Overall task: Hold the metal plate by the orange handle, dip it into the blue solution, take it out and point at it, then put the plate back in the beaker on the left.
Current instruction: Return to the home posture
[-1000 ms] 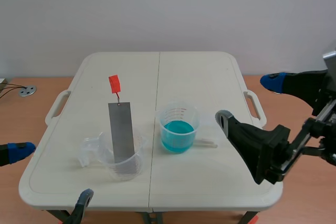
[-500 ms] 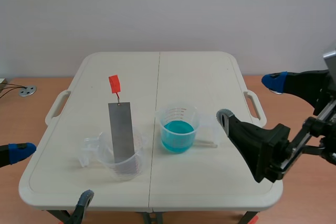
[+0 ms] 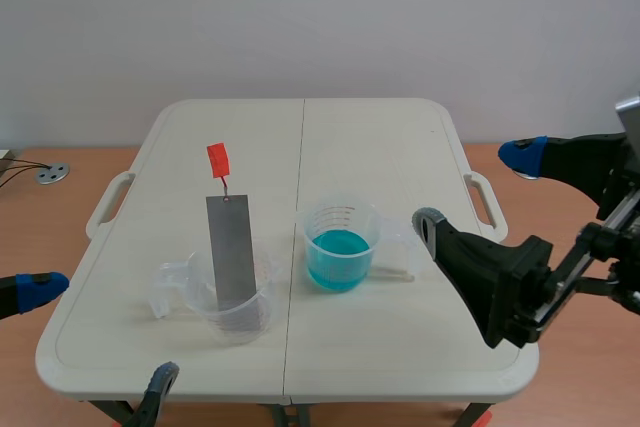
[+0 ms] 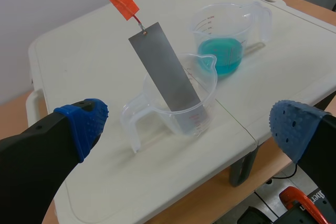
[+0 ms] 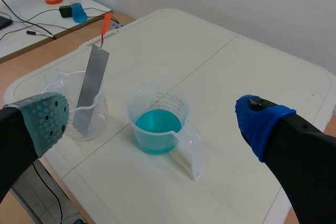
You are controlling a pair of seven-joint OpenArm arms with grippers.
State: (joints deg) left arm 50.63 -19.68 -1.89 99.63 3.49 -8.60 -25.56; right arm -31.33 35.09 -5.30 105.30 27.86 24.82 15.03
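Wide open and empty at the left end effector [image 4: 189,124], low by the near edge of the desk [image 3: 380,147], facing the clear beaker [image 4: 205,108] just ahead. Wide open and empty too at the right end effector [image 5: 152,119], over by the right side of the desk, looking down on both beakers. Nothing touched by either one.

Inside the clear beaker on the left, the metal plate [image 3: 230,252], bottom end down, leaning on the rim so as not to fall. Up top, the orange handle [image 3: 217,159], sticking out free, likely left that way for an easy pinch.

Just to the right, near but apart, the beaker of blue solution [image 3: 340,242], mouth open for the dip. Probably first: grab the handle.
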